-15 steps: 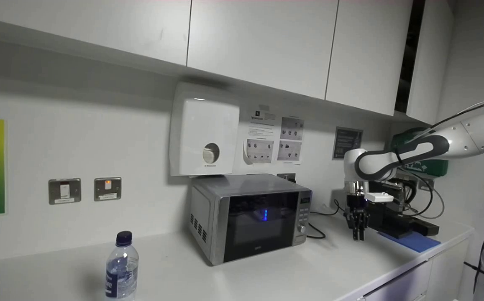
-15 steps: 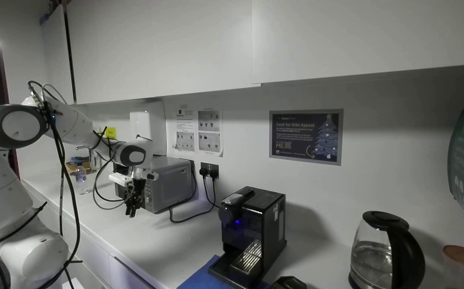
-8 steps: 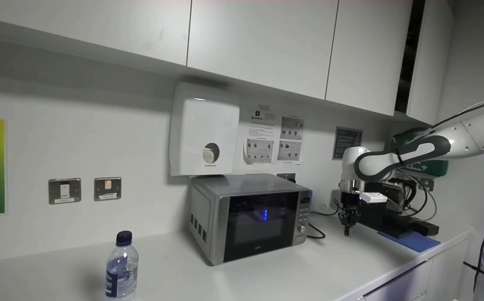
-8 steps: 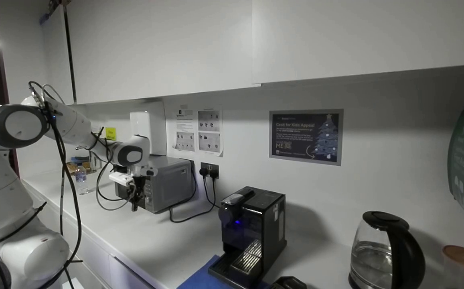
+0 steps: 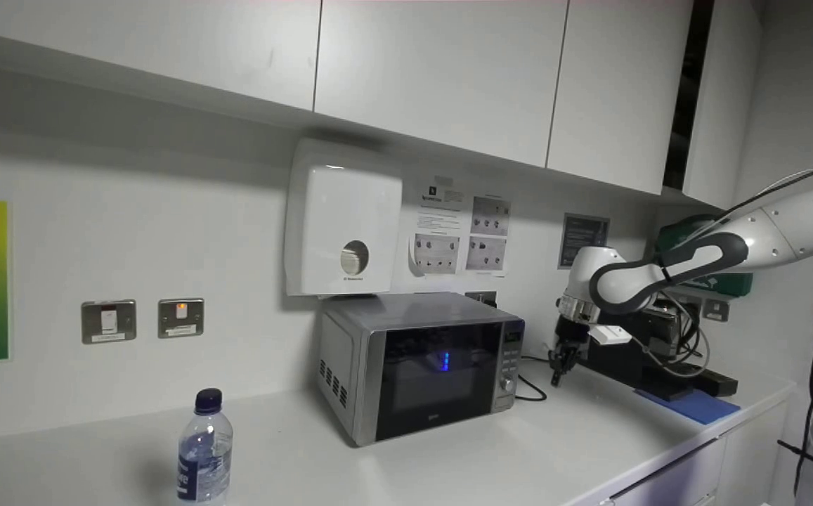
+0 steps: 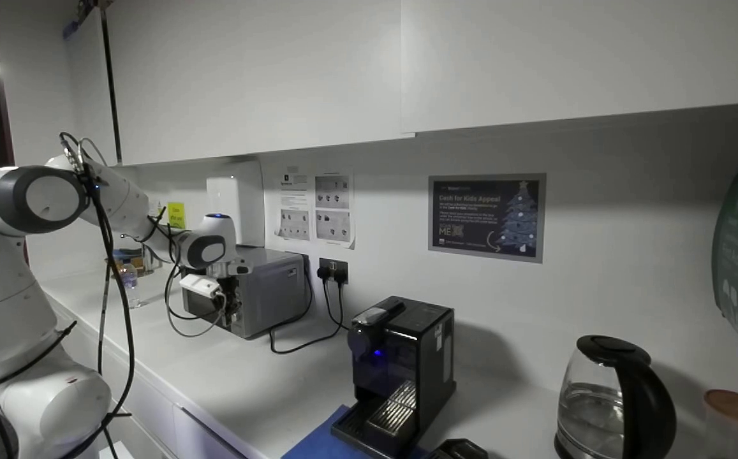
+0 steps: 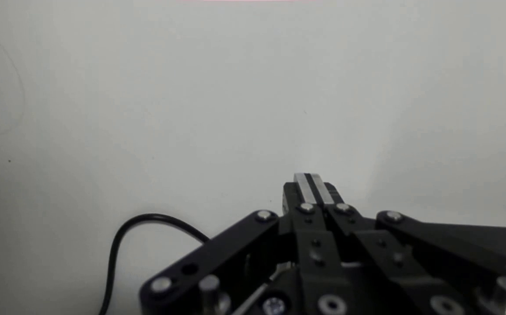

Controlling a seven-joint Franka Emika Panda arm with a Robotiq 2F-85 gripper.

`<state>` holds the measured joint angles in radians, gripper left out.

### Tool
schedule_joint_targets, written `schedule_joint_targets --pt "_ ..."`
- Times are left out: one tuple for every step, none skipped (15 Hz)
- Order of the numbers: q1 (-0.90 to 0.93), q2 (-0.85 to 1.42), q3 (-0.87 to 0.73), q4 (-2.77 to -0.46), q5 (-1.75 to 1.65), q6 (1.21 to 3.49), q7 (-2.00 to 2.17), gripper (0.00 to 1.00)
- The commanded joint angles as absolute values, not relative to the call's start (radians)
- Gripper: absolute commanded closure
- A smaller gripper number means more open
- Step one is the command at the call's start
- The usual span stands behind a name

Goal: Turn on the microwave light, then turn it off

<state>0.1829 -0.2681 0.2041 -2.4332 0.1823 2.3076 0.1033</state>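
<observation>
While the microwave (image 5: 421, 369) sits on the counter (image 5: 448, 467) w/ its door (image 5: 434, 390) closed, the gripper (image 7: 309, 177) hangs near its control strip (image 5: 510, 367), gap between.
Fingers (image 7: 305, 189) pressed tgthr, tilted a bit, tips pointing down twd the counter; wrist view also shows a blk cable (image 7: 150, 217) beside them. Blue glow (image 5: 445, 361) on the dark door, can't tell from what. FWIW there's a white dispenser (image 5: 346, 211) above, a water btl (image 5: 206, 457) to the microwave's left + coffee machine (image 6: 434, 347) to its right in both exterior views, kettle (image 6: 605, 395) past that in an exterior view.
</observation>
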Motion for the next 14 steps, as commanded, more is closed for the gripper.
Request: schedule_joint_targets --pt "0.199 -0.225 0.213 -2.403 0.170 2.399 0.098 1.00" --pt "0.202 -0.217 0.219 -2.399 0.166 2.430 0.108 1.00" --pt "0.204 -0.214 0.227 -2.401 0.154 2.461 0.113 1.00" --pt "0.203 -0.214 0.236 -2.403 0.134 2.492 0.121 1.00" --pt "0.203 -0.216 0.244 -2.404 0.115 2.515 0.127 1.00" --pt "0.201 -0.221 0.252 -2.408 0.092 2.538 0.139 1.00" --pt "0.201 -0.223 0.257 -2.409 0.076 2.552 0.146 1.00" --pt "0.199 -0.230 0.262 -2.412 0.057 2.561 0.156 1.00" --pt "0.200 -0.235 0.264 -2.412 0.051 2.562 0.159 1.00" --pt "0.207 -0.223 0.250 -2.417 0.080 2.539 0.137 0.99" --pt "0.207 -0.224 0.253 -2.415 0.074 2.542 0.140 0.99" --pt "0.207 -0.224 0.255 -2.414 0.072 2.542 0.141 0.99" --pt "0.207 -0.224 0.255 -2.413 0.071 2.542 0.141 0.99" --pt "0.207 -0.224 0.255 -2.413 0.071 2.542 0.141 0.99"
